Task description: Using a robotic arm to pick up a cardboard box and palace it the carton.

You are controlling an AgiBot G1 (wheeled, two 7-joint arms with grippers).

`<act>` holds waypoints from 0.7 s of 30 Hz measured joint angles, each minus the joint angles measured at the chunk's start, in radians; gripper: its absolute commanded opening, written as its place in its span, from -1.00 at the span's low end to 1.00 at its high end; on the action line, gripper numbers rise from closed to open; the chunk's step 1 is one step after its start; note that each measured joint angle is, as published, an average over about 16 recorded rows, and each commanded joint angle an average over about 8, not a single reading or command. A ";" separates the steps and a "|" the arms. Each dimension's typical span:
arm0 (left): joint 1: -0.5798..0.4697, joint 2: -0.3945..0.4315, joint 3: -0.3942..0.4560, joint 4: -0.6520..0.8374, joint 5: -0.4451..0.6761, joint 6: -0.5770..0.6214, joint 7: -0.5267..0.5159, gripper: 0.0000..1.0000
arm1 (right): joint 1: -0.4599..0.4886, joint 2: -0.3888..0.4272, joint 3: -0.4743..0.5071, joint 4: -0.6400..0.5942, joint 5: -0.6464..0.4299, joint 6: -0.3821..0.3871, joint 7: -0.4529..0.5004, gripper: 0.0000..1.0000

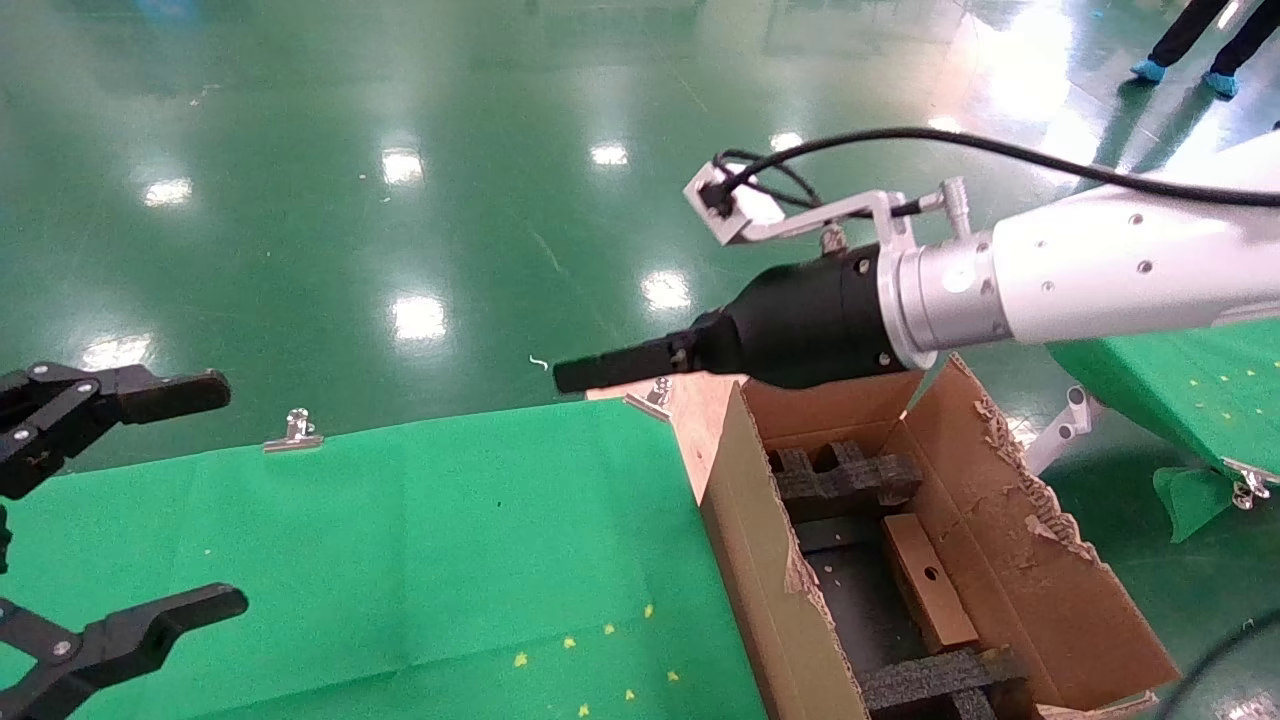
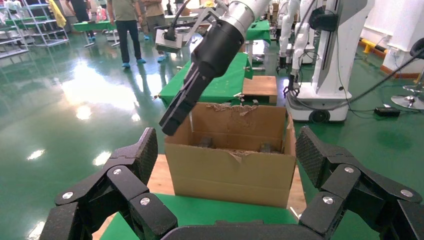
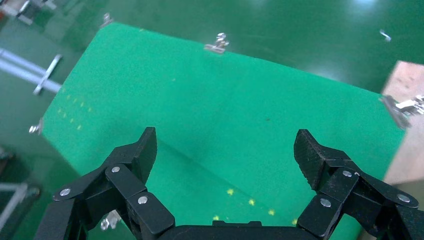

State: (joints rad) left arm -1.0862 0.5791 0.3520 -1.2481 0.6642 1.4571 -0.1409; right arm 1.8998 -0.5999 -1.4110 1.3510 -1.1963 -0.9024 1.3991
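A: How do the jaws stand?

B: On the right gripper (image 3: 225, 150) they are spread wide with nothing between them. That gripper hangs in the air above the carton's (image 1: 1050, 590) far left corner, pointing out over the green table (image 1: 420, 540).

A: And the other one?

B: The left gripper (image 2: 225, 155) is wide too and holds nothing. It sits well to the left of the carton, over the table's left edge, facing the carton's side.

A: Where is the box?

B: The box (image 1: 928, 582) lies inside the carton, flat between the foam pieces, its round hole facing up. Black foam (image 1: 845, 478) sits beyond it and more foam on the near side.

A: The carton itself?

B: Open, with ragged flaps, standing just beside the table's right edge. A metal clip (image 1: 295, 432) grips the table's far edge, well left of the carton.
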 measured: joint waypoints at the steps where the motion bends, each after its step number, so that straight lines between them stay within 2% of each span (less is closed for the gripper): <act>1: 0.000 0.000 0.000 0.000 0.000 0.000 0.000 1.00 | -0.018 0.000 0.025 -0.001 0.010 -0.013 -0.026 1.00; 21: 0.000 0.000 0.000 0.000 0.000 0.000 0.000 1.00 | -0.380 -0.005 0.521 -0.031 0.214 -0.273 -0.558 1.00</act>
State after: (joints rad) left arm -1.0862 0.5791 0.3521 -1.2481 0.6642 1.4571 -0.1408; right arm 1.5199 -0.6051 -0.8903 1.3203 -0.9819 -1.1755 0.8415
